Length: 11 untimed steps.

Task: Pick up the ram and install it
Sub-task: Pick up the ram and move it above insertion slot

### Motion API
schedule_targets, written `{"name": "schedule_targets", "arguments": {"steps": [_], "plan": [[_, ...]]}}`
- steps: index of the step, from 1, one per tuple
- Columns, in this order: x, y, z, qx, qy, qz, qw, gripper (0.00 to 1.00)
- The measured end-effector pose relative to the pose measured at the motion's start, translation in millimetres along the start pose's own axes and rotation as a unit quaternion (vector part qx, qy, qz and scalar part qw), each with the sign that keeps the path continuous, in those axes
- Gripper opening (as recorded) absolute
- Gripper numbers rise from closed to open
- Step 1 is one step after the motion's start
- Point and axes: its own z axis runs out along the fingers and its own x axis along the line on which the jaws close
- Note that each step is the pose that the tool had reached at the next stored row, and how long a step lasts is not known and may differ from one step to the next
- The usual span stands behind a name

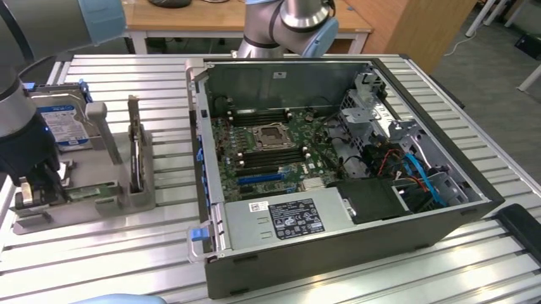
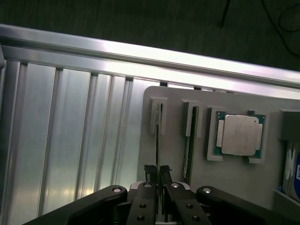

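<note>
In the wrist view the ram [image 2: 159, 140] shows edge-on as a thin dark stick standing in a slot of the grey holder [image 2: 269, 101]. My gripper [image 2: 158, 174] has its two fingers pressed close against either side of the stick's near end. A second green stick [image 2: 189, 145] stands in the neighbouring slot. In the exterior view the gripper [image 1: 38, 193] is down at the holder's [image 1: 85, 221] front corner on the exterior view's left, and a green ram stick [image 1: 91, 190] lies just beside it.
The holder also carries a square silver processor [image 2: 240, 135] and a blue-labelled hard drive [image 1: 66, 123]. The open computer case [image 1: 338, 253] with its motherboard [image 1: 270, 149] stands to the exterior view's right on the slatted aluminium table [image 1: 101, 266].
</note>
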Motion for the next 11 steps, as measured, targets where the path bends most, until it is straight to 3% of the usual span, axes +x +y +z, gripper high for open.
{"name": "schedule_targets", "arguments": {"steps": [11], "plan": [[-0.8,0.9,-28.4,0.0005,-0.0042,0.000,1.0000,0.13]]}}
